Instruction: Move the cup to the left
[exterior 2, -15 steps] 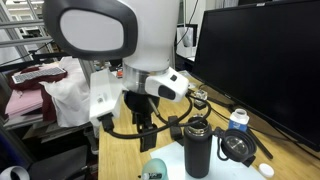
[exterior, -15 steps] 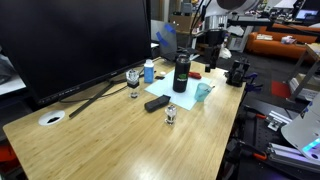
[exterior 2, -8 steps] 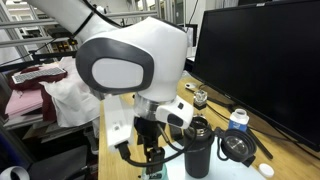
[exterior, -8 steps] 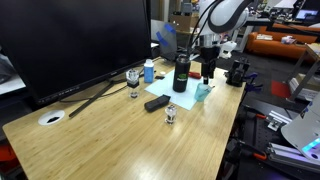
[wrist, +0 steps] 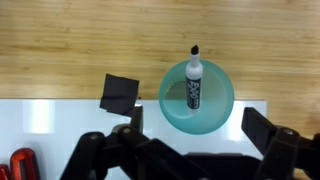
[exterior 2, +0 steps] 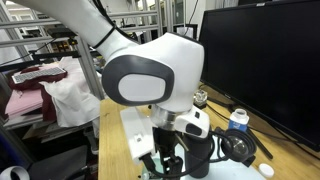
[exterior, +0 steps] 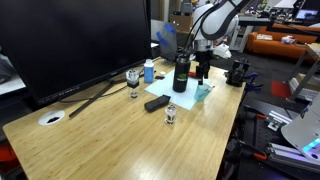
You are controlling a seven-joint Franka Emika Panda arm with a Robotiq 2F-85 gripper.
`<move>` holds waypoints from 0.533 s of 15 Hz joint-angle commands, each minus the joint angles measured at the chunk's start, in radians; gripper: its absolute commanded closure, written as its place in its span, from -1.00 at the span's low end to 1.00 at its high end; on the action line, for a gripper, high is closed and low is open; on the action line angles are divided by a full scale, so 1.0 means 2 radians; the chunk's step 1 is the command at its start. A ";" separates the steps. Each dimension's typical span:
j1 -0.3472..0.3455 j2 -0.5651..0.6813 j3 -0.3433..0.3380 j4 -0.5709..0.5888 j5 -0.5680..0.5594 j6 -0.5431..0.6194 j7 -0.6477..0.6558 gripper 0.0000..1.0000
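Observation:
The cup [wrist: 198,98] is a light-teal translucent cup seen from above in the wrist view. It stands on a white sheet [wrist: 50,120] and holds a black marker [wrist: 193,80]. My gripper [wrist: 195,123] is open, right above the cup, with one finger on each side of it and not touching it. In an exterior view the gripper [exterior: 203,72] hangs just over the cup [exterior: 204,92], next to the tall black bottle [exterior: 181,73]. In an exterior view the arm [exterior 2: 150,80] hides the cup.
A stemmed glass [exterior: 133,78], a white-capped blue bottle [exterior: 149,71], a black remote [exterior: 157,102] and a small jar [exterior: 171,115] stand left of the cup. A large monitor [exterior: 70,40] is behind. A black block [wrist: 120,93] lies beside the cup.
The arm has come down and shifted slightly sideways until the gripper sits just above the cup. The cup has not moved.

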 commanded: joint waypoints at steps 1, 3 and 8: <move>-0.012 0.030 0.011 0.031 -0.006 -0.005 -0.008 -1.00; -0.012 0.045 0.013 0.045 -0.008 -0.010 -0.010 -1.00; -0.014 0.077 0.019 0.067 -0.007 -0.019 -0.023 -1.00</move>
